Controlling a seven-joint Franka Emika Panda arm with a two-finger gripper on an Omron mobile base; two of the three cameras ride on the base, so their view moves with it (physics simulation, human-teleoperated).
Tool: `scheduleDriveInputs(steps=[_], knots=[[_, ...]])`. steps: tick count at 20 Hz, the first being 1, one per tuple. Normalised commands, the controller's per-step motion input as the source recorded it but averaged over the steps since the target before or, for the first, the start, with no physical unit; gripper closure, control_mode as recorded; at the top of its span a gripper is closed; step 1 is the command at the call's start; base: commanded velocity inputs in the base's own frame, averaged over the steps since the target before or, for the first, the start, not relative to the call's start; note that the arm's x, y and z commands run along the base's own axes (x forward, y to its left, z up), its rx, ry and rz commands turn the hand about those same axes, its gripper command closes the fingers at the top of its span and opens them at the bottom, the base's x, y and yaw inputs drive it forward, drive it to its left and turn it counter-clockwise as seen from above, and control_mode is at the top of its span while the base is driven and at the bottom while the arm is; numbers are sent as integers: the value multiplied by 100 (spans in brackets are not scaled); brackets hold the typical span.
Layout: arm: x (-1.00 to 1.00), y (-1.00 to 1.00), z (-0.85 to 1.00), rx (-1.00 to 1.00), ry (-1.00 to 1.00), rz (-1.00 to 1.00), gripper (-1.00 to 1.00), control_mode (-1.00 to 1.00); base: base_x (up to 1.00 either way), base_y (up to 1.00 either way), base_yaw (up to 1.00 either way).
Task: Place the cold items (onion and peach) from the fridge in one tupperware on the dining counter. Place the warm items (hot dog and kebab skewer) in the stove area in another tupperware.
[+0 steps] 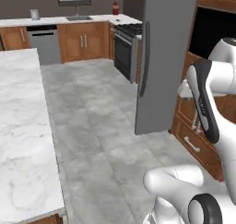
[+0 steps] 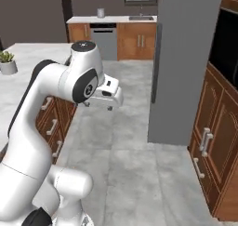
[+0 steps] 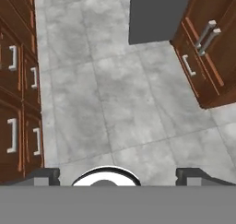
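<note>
Your gripper [image 3: 115, 172] hangs wide and empty over the floor [image 3: 124, 103]; steer squarely toward the fridge [image 2: 183, 62] door handle.

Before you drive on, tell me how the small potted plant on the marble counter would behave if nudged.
The potted plant sits in a squat pot, so it probably slides rather than tips. The marble counter looks smooth, so little grip likely. Leaves probably bend.

Fridge [image 1: 161, 61] right of counter [image 1: 23, 126]
</note>
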Motion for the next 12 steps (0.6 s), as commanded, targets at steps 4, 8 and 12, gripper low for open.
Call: scheduleDriveInputs(steps=[4, 8, 12], knots=[[0, 0, 0, 0, 0, 0, -100, 100, 94, -56, 55], [0, 0, 0, 0, 0, 0, -100, 100, 97, -56, 54], [0, 0, 0, 0, 0, 0, -100, 100, 100, -55, 53]])
